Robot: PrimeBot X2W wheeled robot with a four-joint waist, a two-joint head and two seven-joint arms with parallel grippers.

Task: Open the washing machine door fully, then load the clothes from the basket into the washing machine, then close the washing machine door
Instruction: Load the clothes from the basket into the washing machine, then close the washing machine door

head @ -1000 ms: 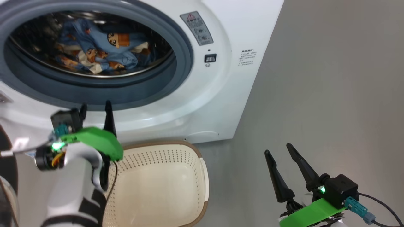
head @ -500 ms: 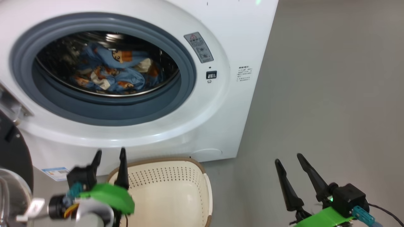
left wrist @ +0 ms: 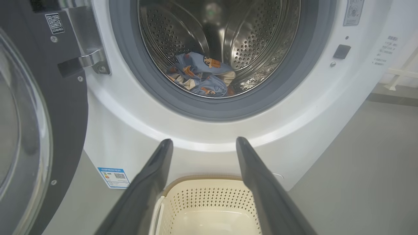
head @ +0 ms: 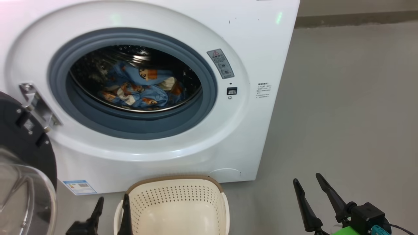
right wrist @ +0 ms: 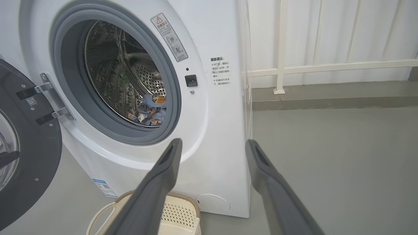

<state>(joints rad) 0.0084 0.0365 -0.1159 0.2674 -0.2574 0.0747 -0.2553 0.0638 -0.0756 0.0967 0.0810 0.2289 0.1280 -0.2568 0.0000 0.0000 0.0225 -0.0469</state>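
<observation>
Black and tapered, the two fingers of the left gripper (left wrist: 204, 141) stand wide apart with nothing between them. They are low before the front of the washing machine (head: 261, 49), tips pointing toward it. The right gripper (head: 306, 178) is also spread wide and holds nothing, off the machine's right front corner over bare grey floor (head: 343, 114). Just beyond the left gripper, the basket (head: 176, 195) stands on the floor at the foot of the machine, its brown rim near the front panel and its cream bottom bare. A blue label (head: 80, 187) sits at the machine's lower left front corner and a round cover (head: 225, 174) at the lower right. The washing machine door (head: 19, 137) hangs open at the machine's left on a metal hinge (head: 37, 104), its glass bowl (head: 23, 195) bulging outward. Above the basket, the grey gasket (head: 130, 129) rings the machine's open mouth. The clothes (head: 140, 88) lie bunched at the bottom of the steel drum (left wrist: 254, 39), well beyond both grippers. Right of the machine, open floor runs back to a white railing (right wrist: 326, 67).
</observation>
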